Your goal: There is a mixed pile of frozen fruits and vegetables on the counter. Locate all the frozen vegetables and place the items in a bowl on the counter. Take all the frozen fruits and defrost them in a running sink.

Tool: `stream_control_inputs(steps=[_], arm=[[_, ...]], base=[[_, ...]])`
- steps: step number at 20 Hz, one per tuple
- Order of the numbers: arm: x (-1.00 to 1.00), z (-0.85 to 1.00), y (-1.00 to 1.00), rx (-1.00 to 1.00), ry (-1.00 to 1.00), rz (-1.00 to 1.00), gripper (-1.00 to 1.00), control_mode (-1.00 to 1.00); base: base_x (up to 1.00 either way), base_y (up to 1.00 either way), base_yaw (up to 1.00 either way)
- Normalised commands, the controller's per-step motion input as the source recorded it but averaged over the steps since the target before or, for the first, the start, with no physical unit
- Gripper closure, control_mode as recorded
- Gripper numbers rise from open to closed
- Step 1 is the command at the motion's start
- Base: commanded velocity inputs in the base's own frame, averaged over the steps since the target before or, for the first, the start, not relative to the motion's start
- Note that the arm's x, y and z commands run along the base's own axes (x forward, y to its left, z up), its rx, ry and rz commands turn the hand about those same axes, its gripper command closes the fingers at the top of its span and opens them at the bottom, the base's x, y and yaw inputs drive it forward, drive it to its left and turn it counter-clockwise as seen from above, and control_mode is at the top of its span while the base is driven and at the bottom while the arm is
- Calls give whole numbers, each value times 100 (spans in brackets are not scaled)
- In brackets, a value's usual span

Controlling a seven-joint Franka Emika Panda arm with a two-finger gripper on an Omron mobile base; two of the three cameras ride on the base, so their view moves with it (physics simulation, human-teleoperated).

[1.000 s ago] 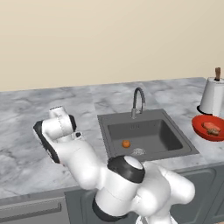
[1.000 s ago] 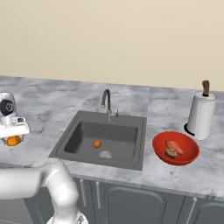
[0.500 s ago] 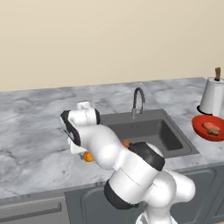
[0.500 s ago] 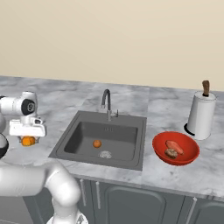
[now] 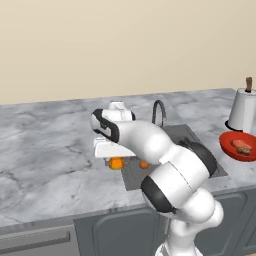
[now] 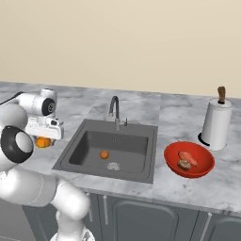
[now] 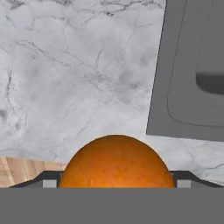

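My gripper (image 5: 115, 158) (image 6: 43, 139) (image 7: 116, 180) is shut on an orange ball (image 5: 116, 163) (image 6: 43, 142) (image 7: 116, 162), one of the frozen fruits. It hangs just above the counter (image 5: 50, 140) (image 7: 78, 65), close to the left rim of the sink (image 6: 84, 146) (image 7: 192, 65). A second orange ball (image 6: 104, 154) (image 5: 144, 164) lies in the basin near the drain. At the right, the red bowl (image 6: 170, 153) (image 5: 226, 142) holds a reddish oblong piece (image 6: 187, 156) and a brown-beige lump (image 6: 183, 164).
The curved faucet (image 6: 114, 109) (image 5: 159, 111) rises behind the basin; I cannot tell whether water runs. A white paper-towel roll with a brown knob (image 6: 216, 122) (image 5: 245, 110) stands behind the bowl. My own arm crosses the sink's front in the left base view.
The hand has swung right from the left part of the counter to the sink's left rim, carrying the orange ball with it. Bowl and sink contents are unchanged.
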Motion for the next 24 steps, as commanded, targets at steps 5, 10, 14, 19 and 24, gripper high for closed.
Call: stream_control_inputs(steps=[5,10,14,19,24], arm=[[37,6,-54,-2,-14,-10,100,-100],[16,0,-71,0,-27,-2,100,-100],[12,-8,-77,0,-30,-4,100,-100],[46,-23,-68,0,-15,-5,100,-100],[61,-31,-41,-3,2,-2,100,-100]], base=[[0,0,0],[0,0,0],[0,0,0],[0,0,0],[0,0,0]])
